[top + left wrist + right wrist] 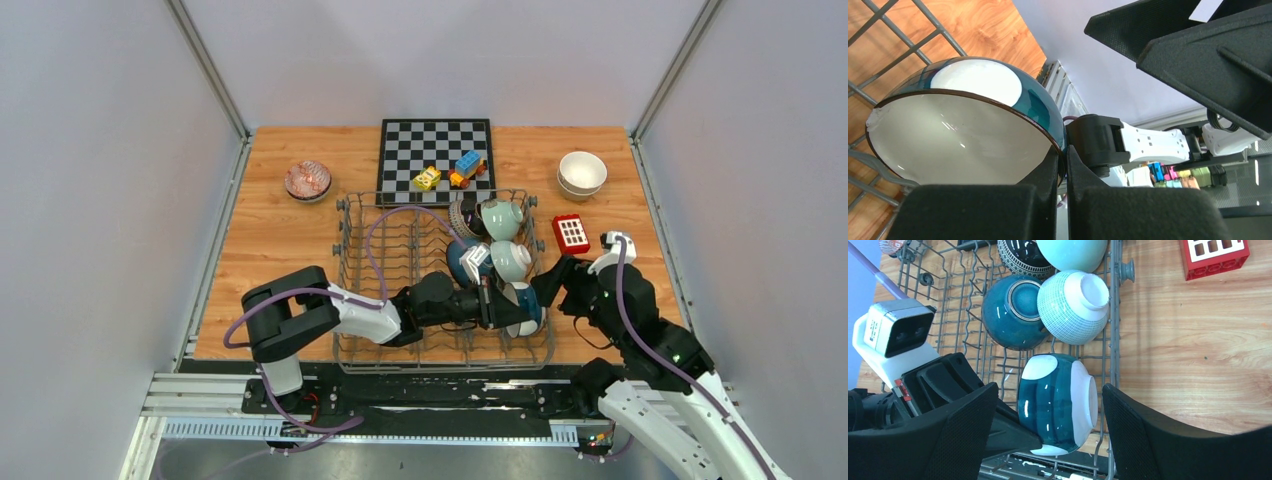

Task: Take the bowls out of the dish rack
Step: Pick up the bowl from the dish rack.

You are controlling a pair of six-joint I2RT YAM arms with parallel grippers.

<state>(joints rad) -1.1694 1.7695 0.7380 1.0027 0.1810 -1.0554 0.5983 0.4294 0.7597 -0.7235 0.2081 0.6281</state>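
I see five bowls (500, 215) in the right end of the dish rack (343, 290); a cream stack (582, 172) and a reddish bowl (307, 180) sit out on the table (270, 260) (under half done, I judge). My left jaws pinch the rim of the teal-and-white bowl (1058, 402) inside the rack; my right jaws stand spread near it.

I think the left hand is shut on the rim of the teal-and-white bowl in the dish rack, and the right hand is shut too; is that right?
Not quite: the right hand is open, as the right wrist view shows. The left hand is indeed shut on the rim of the teal-and-white bowl in the dish rack.
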